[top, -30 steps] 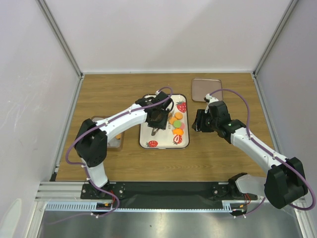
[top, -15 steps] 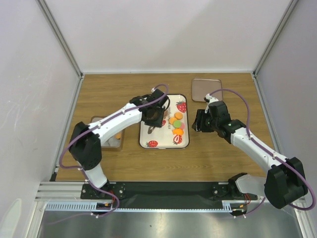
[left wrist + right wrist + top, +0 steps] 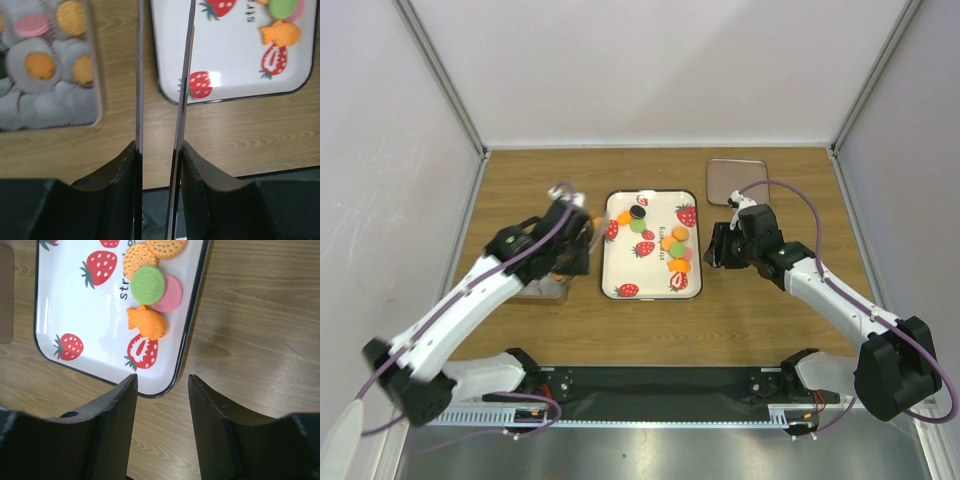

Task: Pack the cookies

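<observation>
Several cookies (image 3: 677, 250), orange, green, pink and one black (image 3: 637, 213), lie on the strawberry-print tray (image 3: 640, 278). More orange and pink cookies (image 3: 40, 64) sit in paper cups in a clear box (image 3: 95, 85) left of the tray. My left gripper (image 3: 570, 238) hangs over that box, shut on metal tongs (image 3: 140, 75). The blades stand a little apart, and their tips run out of the wrist view. A small orange bit (image 3: 582, 206) shows near the tips; whether it is held I cannot tell. My right gripper (image 3: 717, 245) is open and empty at the tray's right edge.
A brownish flat lid (image 3: 736, 180) lies at the back right of the wooden table. White walls close in the left, right and back. In the right wrist view a fish-shaped orange cookie (image 3: 146, 322) lies close to the tray's near rim (image 3: 185, 347).
My left arm has swung left from over the tray to above the box, taking the tongs along and uncovering the black and green cookies. The right arm has not moved.
</observation>
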Controlling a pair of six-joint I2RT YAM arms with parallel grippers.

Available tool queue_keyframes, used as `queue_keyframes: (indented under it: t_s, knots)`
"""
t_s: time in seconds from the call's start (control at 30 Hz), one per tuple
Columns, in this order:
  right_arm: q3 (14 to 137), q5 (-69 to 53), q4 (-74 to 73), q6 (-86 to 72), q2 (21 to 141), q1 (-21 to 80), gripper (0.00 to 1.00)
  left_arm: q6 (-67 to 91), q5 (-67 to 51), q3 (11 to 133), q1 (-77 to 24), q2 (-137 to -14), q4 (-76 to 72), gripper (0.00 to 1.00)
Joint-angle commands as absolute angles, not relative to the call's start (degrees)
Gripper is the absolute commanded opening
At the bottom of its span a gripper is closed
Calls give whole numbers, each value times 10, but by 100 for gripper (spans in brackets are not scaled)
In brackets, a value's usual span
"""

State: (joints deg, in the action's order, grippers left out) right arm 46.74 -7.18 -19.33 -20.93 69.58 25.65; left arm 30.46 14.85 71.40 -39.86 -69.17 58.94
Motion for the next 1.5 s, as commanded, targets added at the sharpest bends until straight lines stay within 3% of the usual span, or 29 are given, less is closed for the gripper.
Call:
queue_keyframes:
  t_s: [0.0, 0.17, 0.4, 0.93, 1.47]
  knots:
    - [487, -89, -178, -208, 697, 264, 51, 354, 192, 672, -373, -603, 677, 39]
    - [487, -96, -177, -209, 700, 271, 51, 373, 192, 614, -306, -491, 748, 40]
    - [487, -98, -177, -209, 698, 272, 51, 386, 198, 544, -239, -426, 785, 40]
    - [483, -120, -171, -213, 689, 272, 51, 415, 222, 492, -145, -389, 794, 42]
    - [482, -138, -170, -217, 679, 276, 51, 428, 218, 482, -116, -388, 780, 43]
